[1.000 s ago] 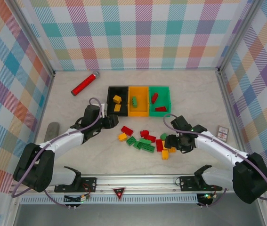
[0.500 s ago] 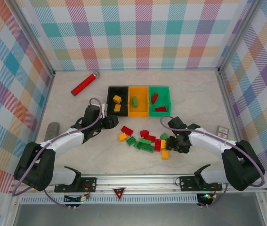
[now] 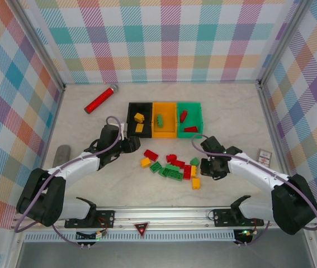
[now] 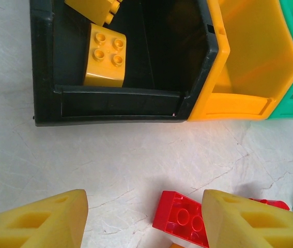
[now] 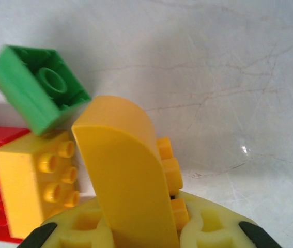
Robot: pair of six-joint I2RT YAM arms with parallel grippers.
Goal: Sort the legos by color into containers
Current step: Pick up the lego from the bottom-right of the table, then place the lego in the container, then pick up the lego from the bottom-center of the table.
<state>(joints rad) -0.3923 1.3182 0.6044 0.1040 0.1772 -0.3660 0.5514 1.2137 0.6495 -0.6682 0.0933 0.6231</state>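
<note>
Top view: most legos (image 3: 172,167) lie loose on the desk (image 3: 231,111) just below the containers (image 3: 164,135). Left wrist: the left hand (image 4: 143,219) hangs spread and empty near the black bin (image 4: 120,101), probably on standby. Right wrist: the right hand (image 5: 154,165) is clenched on a yellow lego (image 5: 173,175), I'd guess to lift it.

The top external camera looks steeply down from above and behind both arm bases, far enough off to take in the whole surface (image 3: 231,111). The left wrist camera rides close above the left gripper (image 4: 145,217), facing forward and down onto the black bin (image 4: 120,106) just ahead of it. The right wrist camera sits nearer still, looking past the curved yellow lego (image 5: 120,170) pinched in the right gripper (image 5: 141,232) toward the green lego (image 5: 37,88) just beyond. The overhead view shares that bin and that green lego.
</note>
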